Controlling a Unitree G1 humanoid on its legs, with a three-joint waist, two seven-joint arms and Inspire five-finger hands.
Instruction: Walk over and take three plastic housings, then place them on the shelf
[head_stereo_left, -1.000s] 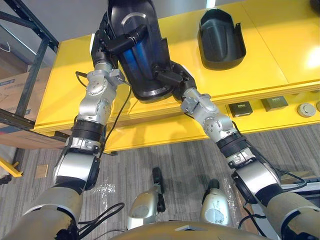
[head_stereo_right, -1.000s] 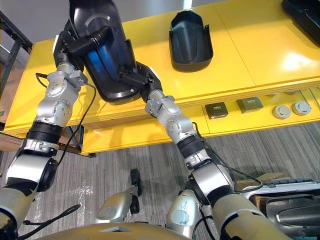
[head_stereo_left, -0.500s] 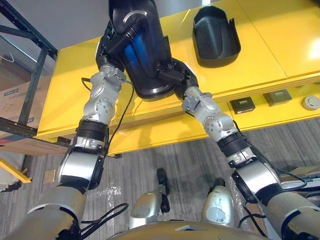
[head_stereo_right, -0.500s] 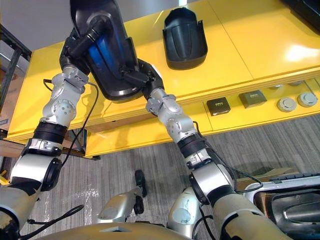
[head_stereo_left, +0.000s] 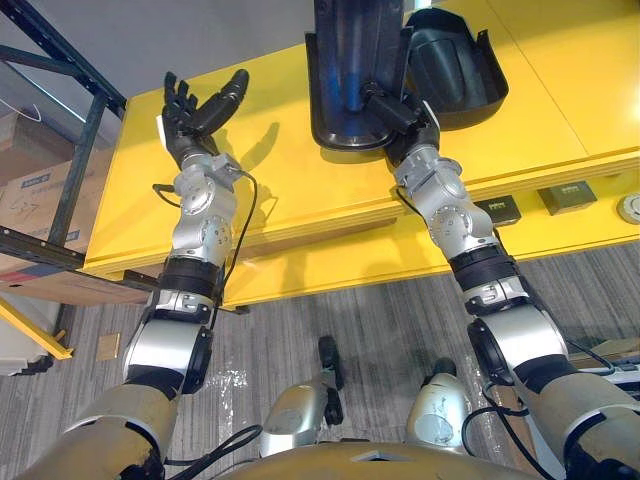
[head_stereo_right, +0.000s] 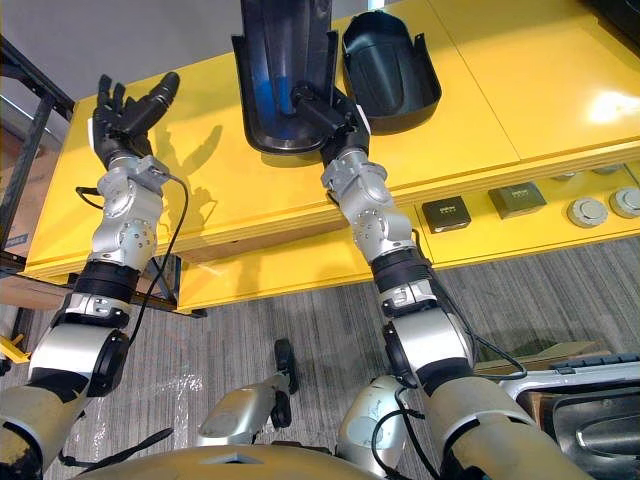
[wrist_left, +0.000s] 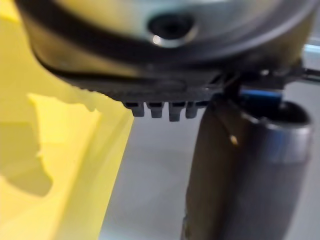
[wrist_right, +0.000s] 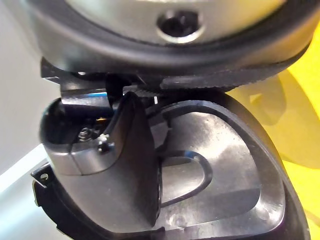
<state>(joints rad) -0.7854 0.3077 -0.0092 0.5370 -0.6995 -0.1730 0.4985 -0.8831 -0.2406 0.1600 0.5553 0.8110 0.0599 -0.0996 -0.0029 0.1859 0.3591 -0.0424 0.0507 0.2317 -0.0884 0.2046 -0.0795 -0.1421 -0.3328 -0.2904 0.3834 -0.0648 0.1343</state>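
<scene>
Yellow tabletop (head_stereo_left: 270, 180) stands on a grey plank-pattern floor (head_stereo_left: 330, 310), with a dark metal rack (head_stereo_left: 70, 170) at its left end. The long black housing (head_stereo_left: 345, 90) is glossy and open-faced with raised side walls. It is held over the tabletop's far edge, just beside a shorter black housing (head_stereo_left: 455, 60) to its right. The right robot hand (head_stereo_left: 400, 112) is clamped on the long black housing's near rim, thumb inside. The left robot hand (head_stereo_left: 190, 115) is raised over the tabletop, fingers spread and holding nothing.

Left hand (head_stereo_left: 197, 110) raised, fingers (head_stereo_left: 177, 97) spread; right hand (head_stereo_left: 403, 116) clamped.
</scene>
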